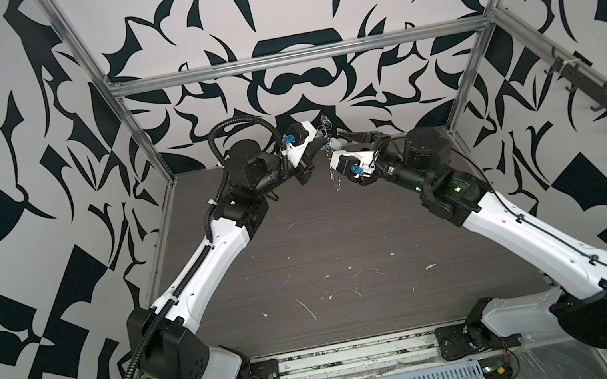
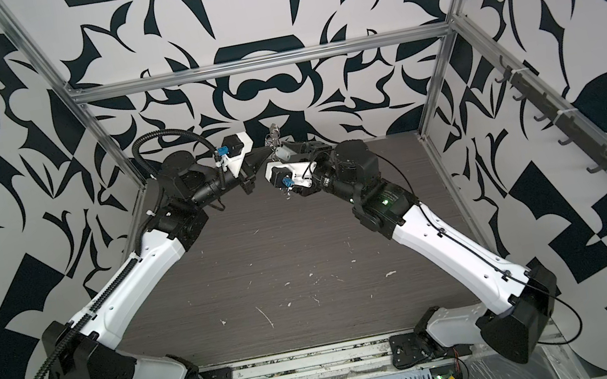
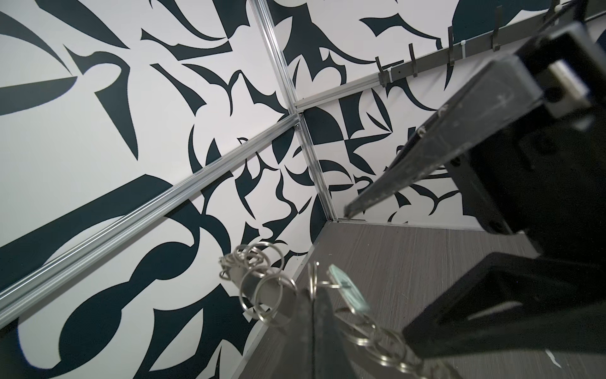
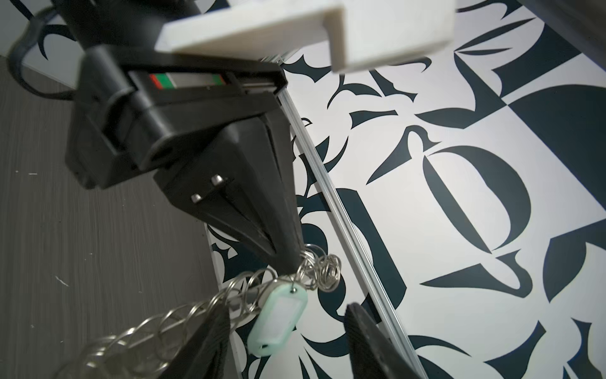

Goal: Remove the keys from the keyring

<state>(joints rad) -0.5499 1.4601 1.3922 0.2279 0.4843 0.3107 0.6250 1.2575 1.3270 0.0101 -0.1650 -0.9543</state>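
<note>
**Patterned booth: keyring held up at the far middle of the table**

Black-and-white patterned walls (image 1: 281,0) close in a dark wood-grain table (image 1: 324,246), and a silver metal frame (image 1: 295,58) runs along the edges. Both arms reach to the far middle of the table and meet there, above the surface.

The left claw (image 4: 290,262) is pressed together. Its tips pinch the keyring (image 4: 236,290) at a bunch of small silver rings. From that pinch, the grey band and its chain of small rings (image 4: 141,331) slope away past the right claw. In a top view, a loose length of the chain hangs down toward the table between the two wrists.

The tag (image 4: 277,323) is pale mint with a white face. It hangs by its little metal loop from the rings just beside the left claw's tips. In both top views it shows as a pale spot between the two claws, at the back edge of the table.

The right claw (image 3: 377,270) is spread. In the right wrist view, its two dark fingers (image 4: 210,338) stand on either side of the tag, so the tag dangles in the gap between them. The tag sits nearer the finger that lies across the ring chain. The pictures do not show whether it touches that finger. It is clearly apart from the other finger. In the left wrist view, the tag is seen edge-on just beside the left claw's closed tips, with the right claw's two fingers wide apart beyond it.
</note>
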